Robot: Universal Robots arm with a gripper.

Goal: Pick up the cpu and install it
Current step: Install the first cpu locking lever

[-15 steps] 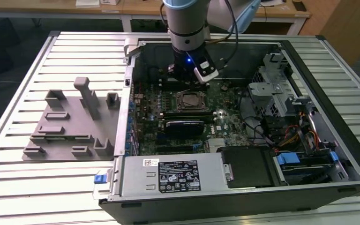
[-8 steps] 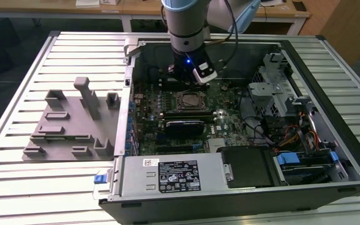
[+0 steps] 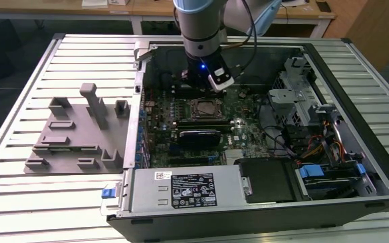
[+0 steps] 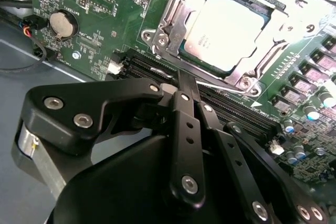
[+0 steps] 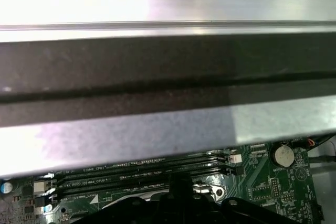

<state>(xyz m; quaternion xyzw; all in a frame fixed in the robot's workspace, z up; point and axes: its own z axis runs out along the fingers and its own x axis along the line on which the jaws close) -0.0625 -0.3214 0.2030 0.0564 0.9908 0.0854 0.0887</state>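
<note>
The cpu (image 4: 226, 27), a square chip with a silver-grey top, lies flat in its socket on the green motherboard, with the metal socket frame (image 4: 170, 17) around it. The exterior view shows the cpu (image 3: 203, 108) in the middle of the open computer case. My gripper (image 4: 185, 81) hovers over the memory slots (image 4: 152, 69) just beside the socket, apart from the chip. Its black fingers (image 4: 188, 129) meet at the tips with nothing between them. In the exterior view the gripper (image 3: 201, 87) hangs just beyond the socket, toward the case's far wall.
A grey fixture plate (image 3: 73, 134) with upright posts lies on the slatted table at the exterior view's left. Inside the case are a power supply (image 3: 188, 190) in front, a drive cage (image 3: 303, 101) and cables on the right. The case wall (image 5: 157, 77) stands close by.
</note>
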